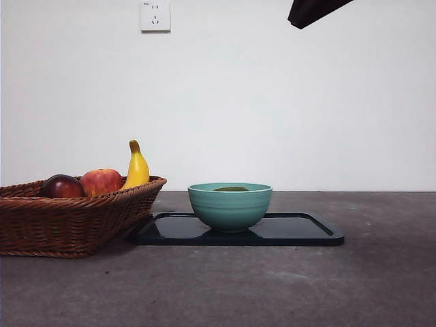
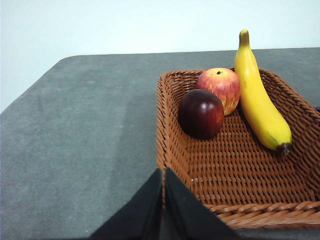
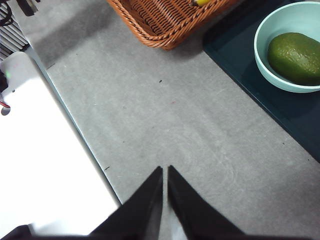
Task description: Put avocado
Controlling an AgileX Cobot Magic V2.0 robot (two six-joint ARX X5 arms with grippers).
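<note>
The dark olive-green avocado [image 3: 295, 57] lies inside the teal bowl [image 1: 230, 205]; in the front view only its top [image 1: 231, 189] shows above the rim. The bowl [image 3: 272, 70] stands on a dark tray [image 1: 300, 231]. My right gripper [image 3: 165, 172] is shut and empty, high above the bare table, apart from the bowl; it shows as a black tip [image 1: 310, 12] at the top of the front view. My left gripper [image 2: 163, 175] is shut and empty, just outside the near rim of the wicker basket [image 2: 170, 145].
The wicker basket [image 1: 68, 221] at the left holds a dark red-purple fruit [image 1: 63, 187], a red apple [image 1: 101, 181] and a banana [image 1: 137, 166]. The tray [image 3: 280, 115] lies to its right. A white surface [image 3: 45, 165] borders the table.
</note>
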